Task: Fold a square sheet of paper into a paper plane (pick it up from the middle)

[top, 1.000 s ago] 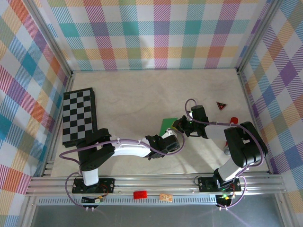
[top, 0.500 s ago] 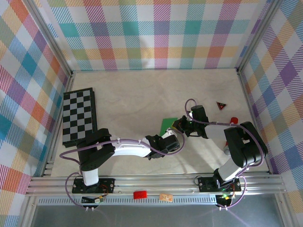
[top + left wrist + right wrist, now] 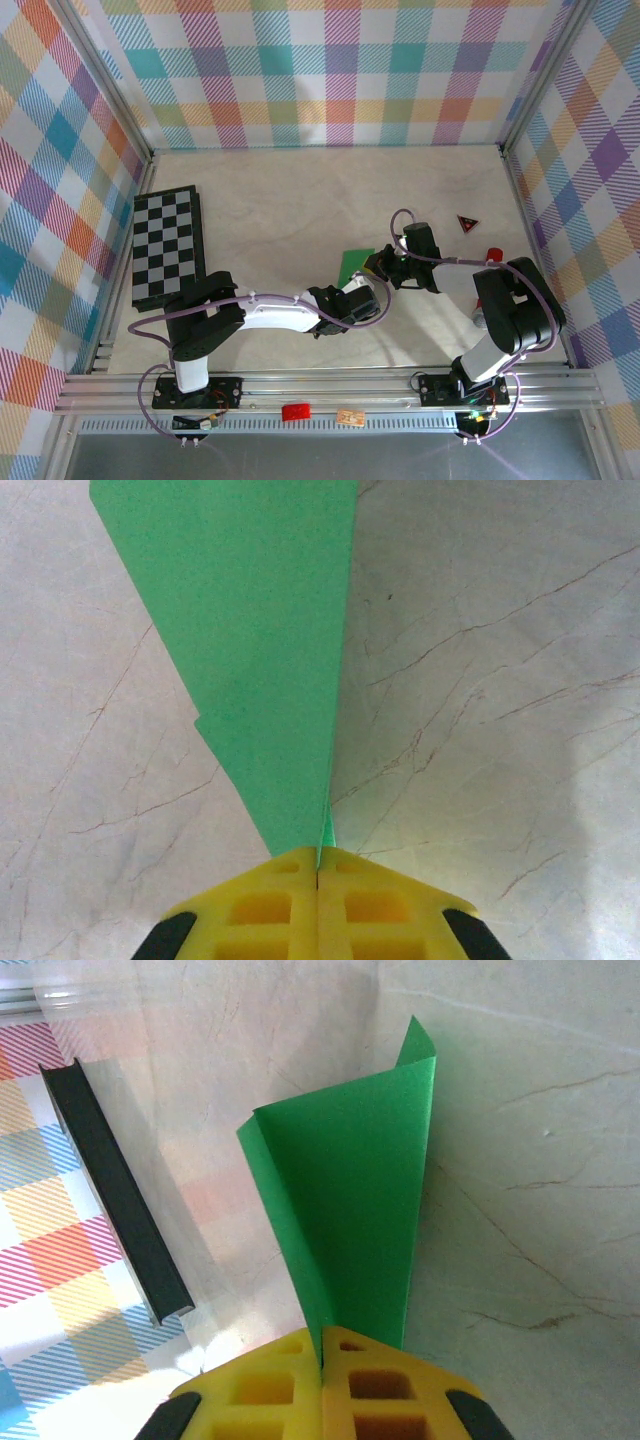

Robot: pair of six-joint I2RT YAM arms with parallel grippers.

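The bright green sheet of paper (image 3: 355,265) is folded and held up off the table near the middle, between my two arms. My left gripper (image 3: 318,855) is shut on its lower edge, and the paper (image 3: 260,650) fans away from the yellow fingers (image 3: 270,905) as a widening wedge. My right gripper (image 3: 322,1345) is shut on the other end, where the paper (image 3: 350,1210) stands as a folded flap with a creased left edge. In the top view the left gripper (image 3: 362,287) and right gripper (image 3: 381,266) meet at the sheet.
A black-and-white chessboard (image 3: 168,245) lies at the left. A small red-and-black triangle (image 3: 467,223) and a red cylinder (image 3: 494,254) sit at the right, near the right arm. Plaid walls enclose the table; a black rail (image 3: 115,1190) runs along one wall's foot.
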